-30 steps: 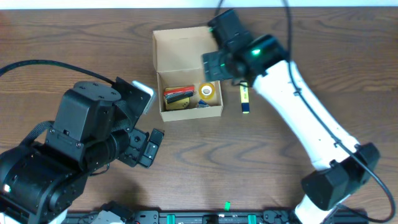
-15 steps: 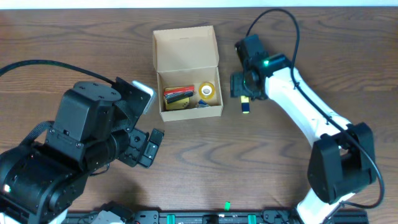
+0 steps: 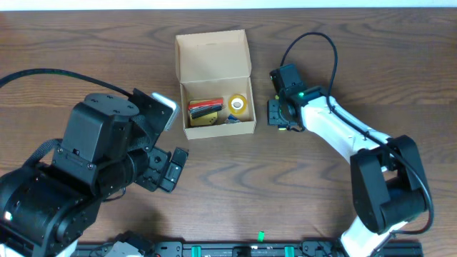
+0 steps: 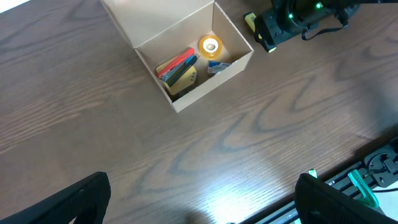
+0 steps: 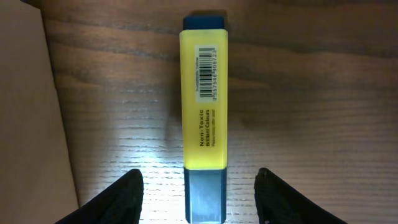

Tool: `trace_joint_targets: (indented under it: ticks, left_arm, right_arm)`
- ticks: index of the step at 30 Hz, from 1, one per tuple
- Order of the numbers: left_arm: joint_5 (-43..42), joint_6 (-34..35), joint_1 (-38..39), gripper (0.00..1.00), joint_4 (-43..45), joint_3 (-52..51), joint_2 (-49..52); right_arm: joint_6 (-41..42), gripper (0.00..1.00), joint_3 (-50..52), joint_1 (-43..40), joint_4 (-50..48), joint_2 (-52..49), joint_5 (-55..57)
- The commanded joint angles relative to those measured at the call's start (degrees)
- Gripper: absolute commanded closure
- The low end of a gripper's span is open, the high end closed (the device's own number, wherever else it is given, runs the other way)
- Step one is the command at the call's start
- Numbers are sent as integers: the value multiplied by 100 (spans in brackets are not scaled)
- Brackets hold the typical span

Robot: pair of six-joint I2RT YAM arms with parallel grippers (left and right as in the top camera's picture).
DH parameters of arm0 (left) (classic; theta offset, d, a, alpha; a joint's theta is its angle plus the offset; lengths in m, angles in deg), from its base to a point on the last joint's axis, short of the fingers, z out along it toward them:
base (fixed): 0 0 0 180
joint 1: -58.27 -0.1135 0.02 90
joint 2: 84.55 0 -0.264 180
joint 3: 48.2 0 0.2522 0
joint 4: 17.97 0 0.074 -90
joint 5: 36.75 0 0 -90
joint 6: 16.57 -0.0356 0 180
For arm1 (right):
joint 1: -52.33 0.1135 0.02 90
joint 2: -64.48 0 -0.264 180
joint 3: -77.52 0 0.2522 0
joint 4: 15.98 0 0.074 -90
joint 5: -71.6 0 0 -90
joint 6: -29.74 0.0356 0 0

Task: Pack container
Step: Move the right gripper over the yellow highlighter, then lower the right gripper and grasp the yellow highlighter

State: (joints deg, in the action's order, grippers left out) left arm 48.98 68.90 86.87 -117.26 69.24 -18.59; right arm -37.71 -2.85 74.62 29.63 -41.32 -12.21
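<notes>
The right gripper [image 5: 200, 182] straddles a slim yellow plastic highlighter [image 5: 205, 93] with blue ends, jaws apart, not gripping.
The tan cardboard box [image 3: 214, 53], flap lid open, sits just beside on the wood-grain worktop [image 3: 285, 178]; left gripper [image 4: 202, 199] jaws wide, empty.

Bright, sharp; glare on table [image 5: 149, 155]

My right fingers [image 5: 121, 196]: highlighter [image 5: 205, 106] fills the middle between them, slim bare table [image 5: 311, 93] each side | container [image 5: 28, 124] wall blocks just outside one finger | my left fingers [image 4: 81, 199]: clear wood between, container far ahead.
</notes>
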Motion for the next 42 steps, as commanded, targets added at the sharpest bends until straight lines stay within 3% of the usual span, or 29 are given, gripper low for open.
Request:
trace_joint_targets:
  ticks: [1,19,21,30,42]
  left_arm:
    - [22,-20,-17,5,-15,-44,-2]
    - [22,-20,-17,5,-15,-44,-2]
    - [22,-17,-20,5,-17,-44,-2]
    - [22,-20,-20,5,-15,-44,-2]
    - [22,-20,-17,5,-17,-44,-2]
  right_arm:
    - [-35,43,120,-13,-234,-42,155]
    - [-140,42,413,-24,-1040,-514,302]
    - [-138,48,413,-24,-1043,-527,302]
    - [-173,99,306,-28,-1025,-505,304]
    - [-1003,99,-1871,17,-511,409,378]
